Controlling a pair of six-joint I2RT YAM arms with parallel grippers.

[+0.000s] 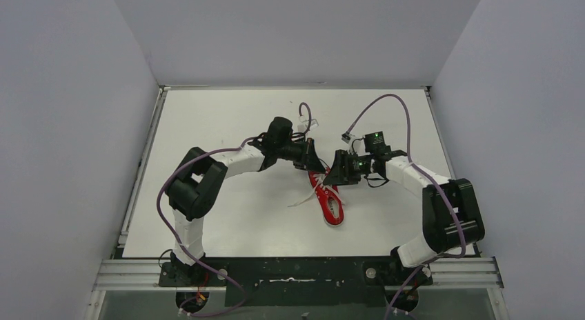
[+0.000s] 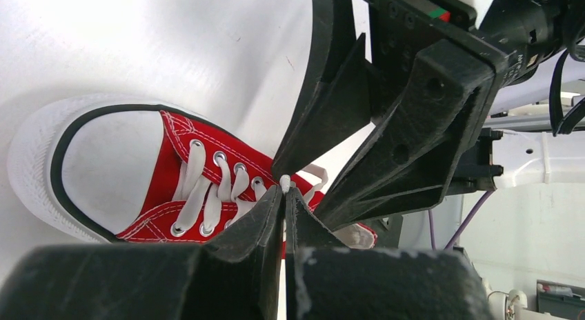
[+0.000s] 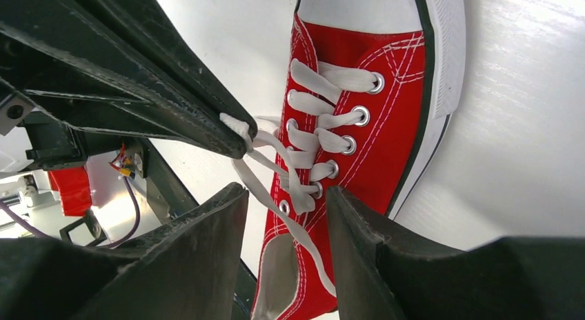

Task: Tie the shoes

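The red sneaker [image 1: 331,203] lies at mid-table with its white toe cap towards the far edge. It also shows in the left wrist view [image 2: 155,178] and the right wrist view [image 3: 390,92]. My left gripper [image 1: 314,166] is above the shoe's toe end, shut [image 2: 284,190] on a white lace [image 2: 284,182] that it holds lifted and taut from the top eyelets [image 3: 238,129]. My right gripper [image 1: 330,176] is close beside it, open [image 3: 284,208] over the shoe's laces. A second lace strand [image 3: 272,192] runs loose between its fingers, not gripped.
A loose lace end [image 1: 301,201] trails on the table left of the shoe. Purple cables [image 1: 390,99] arc above both arms. Grey walls enclose the white table [image 1: 227,120] on three sides. A metal rail [image 1: 296,272] runs along the near edge.
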